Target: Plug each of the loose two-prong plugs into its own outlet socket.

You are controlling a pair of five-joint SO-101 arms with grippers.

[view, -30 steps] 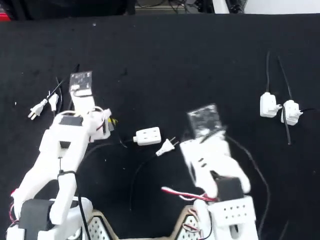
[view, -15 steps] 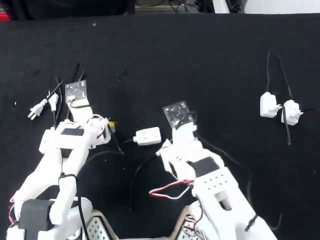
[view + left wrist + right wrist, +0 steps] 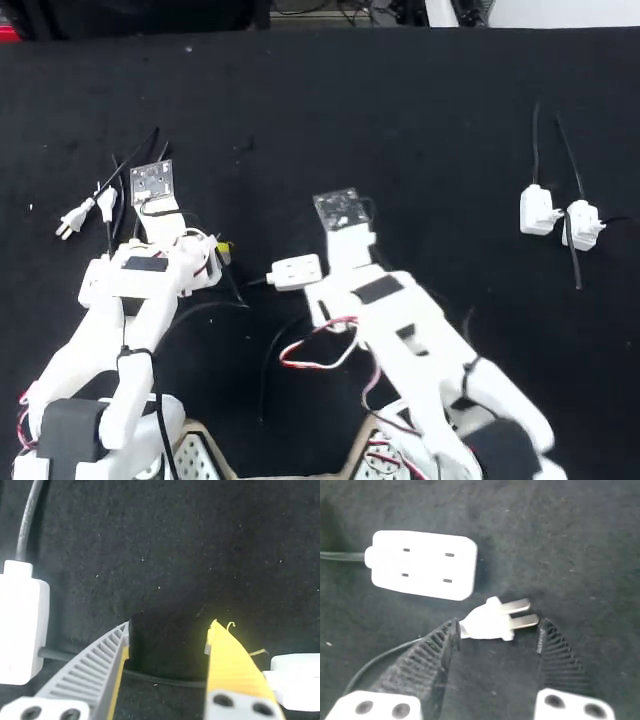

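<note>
Plug [image 3: 492,621] looks light, rigid, slick: pinch its body, not prongs [image 3: 520,614]; right gripper [image 3: 497,627] gapes astride it holding nothing, left gripper [image 3: 169,625] open, empty too.

Chopped by the frame edge in the left wrist view: white block [image 3: 20,625] on one side, white piece [image 3: 296,680] on the other, so can't call plug or socket. Black cord [image 3: 165,681] partly tucked behind the left gripper [image 3: 170,629]. Far white pair [image 3: 537,210] in the high view: too tiny to call plugged or loose.
</note>
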